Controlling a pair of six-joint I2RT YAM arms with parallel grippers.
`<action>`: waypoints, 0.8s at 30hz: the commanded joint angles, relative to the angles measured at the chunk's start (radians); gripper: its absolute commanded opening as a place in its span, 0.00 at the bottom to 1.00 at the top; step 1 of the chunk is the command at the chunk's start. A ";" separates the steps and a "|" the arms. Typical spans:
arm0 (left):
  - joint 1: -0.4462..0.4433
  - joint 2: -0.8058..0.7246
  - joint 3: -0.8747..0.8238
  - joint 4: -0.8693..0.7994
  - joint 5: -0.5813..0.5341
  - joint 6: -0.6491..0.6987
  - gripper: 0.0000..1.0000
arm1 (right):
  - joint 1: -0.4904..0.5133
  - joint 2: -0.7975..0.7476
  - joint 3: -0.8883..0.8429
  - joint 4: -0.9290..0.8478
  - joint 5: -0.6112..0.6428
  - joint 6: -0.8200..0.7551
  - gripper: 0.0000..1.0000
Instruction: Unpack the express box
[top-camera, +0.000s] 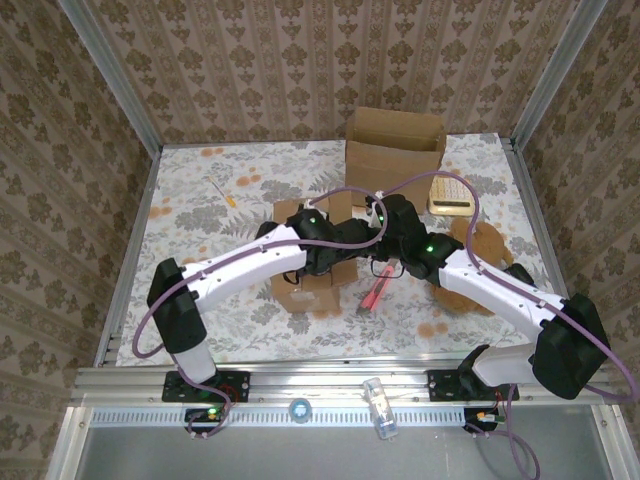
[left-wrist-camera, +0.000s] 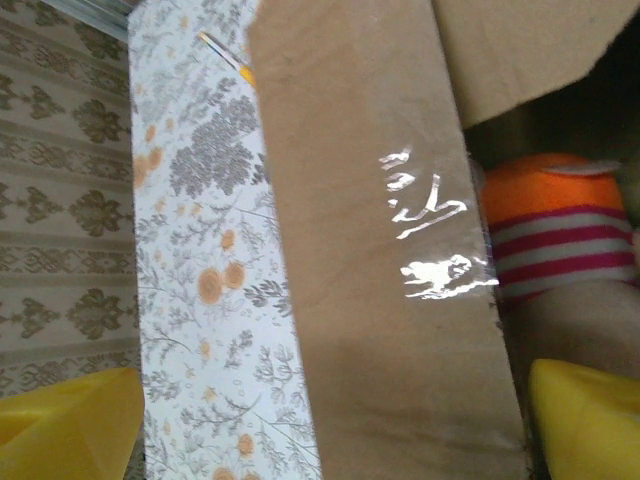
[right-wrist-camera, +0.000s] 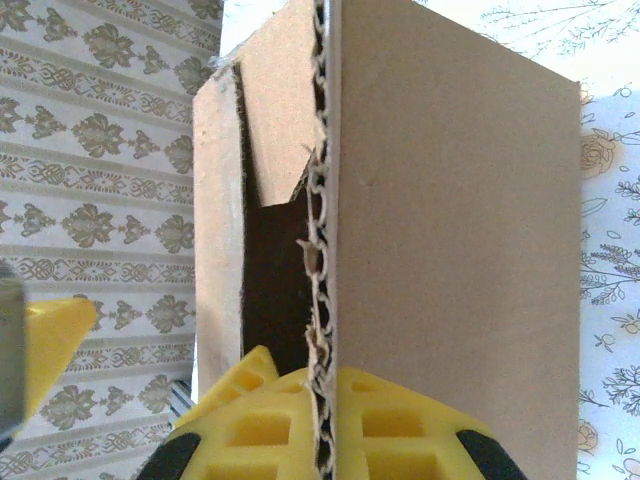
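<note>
room: floral table (top-camera: 200, 250) left of the express box (top-camera: 300, 292), mid-frame, is wide open
left gripper (left-wrist-camera: 330, 420): arm stretched in, fingers spread wide either side of taped flap (left-wrist-camera: 380, 250)
right gripper (right-wrist-camera: 322, 425): arm stretched in, clamped on cardboard edge (right-wrist-camera: 320, 250)

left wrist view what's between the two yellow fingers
In the left wrist view, the box's taped cardboard flap and a strip of flowered tablecloth lie between the fingers of the open left gripper.
</note>
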 joint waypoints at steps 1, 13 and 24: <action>0.014 -0.061 -0.073 0.118 0.089 0.063 0.98 | -0.004 -0.023 -0.009 0.049 0.023 0.014 0.00; 0.048 -0.104 -0.149 0.175 0.086 0.091 0.83 | -0.011 -0.032 -0.020 0.052 0.022 0.016 0.00; 0.050 -0.080 -0.078 0.081 -0.005 0.102 0.43 | -0.024 -0.053 -0.042 0.037 0.037 0.016 0.00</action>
